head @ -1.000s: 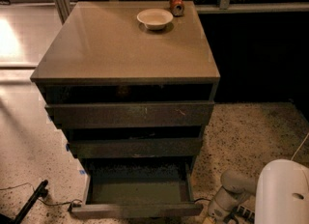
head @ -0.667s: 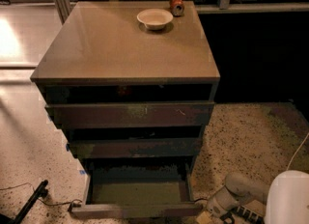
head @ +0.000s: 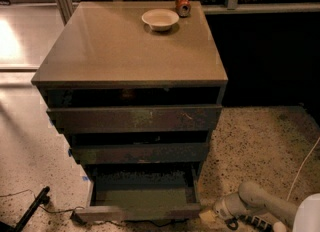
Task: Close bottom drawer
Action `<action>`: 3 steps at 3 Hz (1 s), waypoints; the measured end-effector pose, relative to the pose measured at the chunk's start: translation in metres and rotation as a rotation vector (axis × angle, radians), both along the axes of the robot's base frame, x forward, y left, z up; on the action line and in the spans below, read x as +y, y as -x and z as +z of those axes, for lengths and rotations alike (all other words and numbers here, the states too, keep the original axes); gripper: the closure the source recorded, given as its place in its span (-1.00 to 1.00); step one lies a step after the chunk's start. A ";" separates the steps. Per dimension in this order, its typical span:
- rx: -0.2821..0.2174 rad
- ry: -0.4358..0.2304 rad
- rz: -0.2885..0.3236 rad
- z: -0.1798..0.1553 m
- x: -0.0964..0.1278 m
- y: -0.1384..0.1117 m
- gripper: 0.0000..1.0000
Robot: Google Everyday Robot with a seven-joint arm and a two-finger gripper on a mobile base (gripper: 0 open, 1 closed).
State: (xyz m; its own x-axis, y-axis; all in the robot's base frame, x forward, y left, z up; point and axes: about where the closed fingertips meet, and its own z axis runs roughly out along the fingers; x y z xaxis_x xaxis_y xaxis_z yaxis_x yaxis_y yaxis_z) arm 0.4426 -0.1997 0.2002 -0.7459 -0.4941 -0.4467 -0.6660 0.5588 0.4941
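Note:
The bottom drawer of the tan-topped cabinet stands pulled out. Its greenish-grey floor shows, and its plank front is near the picture's lower edge. The two drawers above, upper and middle, also stick out a little, in steps. My gripper is low over the floor, just right of the bottom drawer's front right corner, at the end of the grey arm that comes in from the lower right. I cannot tell whether it touches the drawer.
A white bowl and a red can stand at the back of the cabinet top. A black bar with a cable lies on the speckled floor at the lower left. A white cord runs on the right. A dark wall is behind.
The arm has sunk lower in the view and its white body has slid out towards the right edge. The bottom drawer is still out but a little less far.

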 end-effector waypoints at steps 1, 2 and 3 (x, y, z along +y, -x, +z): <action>-0.027 -0.020 -0.048 0.002 -0.003 -0.009 1.00; -0.027 -0.021 -0.048 0.002 -0.002 -0.009 1.00; 0.003 -0.027 -0.052 -0.015 -0.003 -0.003 1.00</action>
